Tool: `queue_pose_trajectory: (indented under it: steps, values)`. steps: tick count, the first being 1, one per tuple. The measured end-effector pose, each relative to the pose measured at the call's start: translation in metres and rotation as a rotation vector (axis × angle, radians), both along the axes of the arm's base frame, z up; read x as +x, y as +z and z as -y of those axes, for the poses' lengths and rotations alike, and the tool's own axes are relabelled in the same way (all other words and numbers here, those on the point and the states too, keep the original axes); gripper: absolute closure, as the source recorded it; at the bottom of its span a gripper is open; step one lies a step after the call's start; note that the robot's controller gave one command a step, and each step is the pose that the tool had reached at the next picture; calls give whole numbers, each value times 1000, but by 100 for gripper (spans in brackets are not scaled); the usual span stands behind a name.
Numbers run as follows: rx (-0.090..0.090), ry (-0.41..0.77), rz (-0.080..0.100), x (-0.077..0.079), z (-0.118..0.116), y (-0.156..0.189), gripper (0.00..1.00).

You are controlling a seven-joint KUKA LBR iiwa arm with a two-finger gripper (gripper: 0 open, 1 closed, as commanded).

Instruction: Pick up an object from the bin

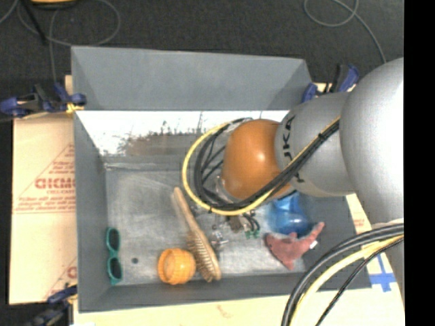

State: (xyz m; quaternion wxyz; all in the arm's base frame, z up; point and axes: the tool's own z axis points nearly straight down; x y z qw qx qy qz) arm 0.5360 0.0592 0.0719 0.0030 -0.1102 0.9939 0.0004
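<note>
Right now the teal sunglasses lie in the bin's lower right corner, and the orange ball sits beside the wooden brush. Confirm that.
One point is wrong. The camera view shows the teal sunglasses against the left wall of the bin, near its lower left corner, not the right. The rest stands: the orange ball sits beside the wooden brush.

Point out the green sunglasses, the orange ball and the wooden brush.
green sunglasses (113, 255), camera view, on the bridge between the lenses
orange ball (177, 265), camera view, on its middle
wooden brush (196, 236), camera view, midway along its length
</note>
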Motion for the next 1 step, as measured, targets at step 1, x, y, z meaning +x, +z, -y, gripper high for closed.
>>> queue_pose_trajectory:
  steps: [1]
  values:
    - [0,0,0,0,0,0,0]
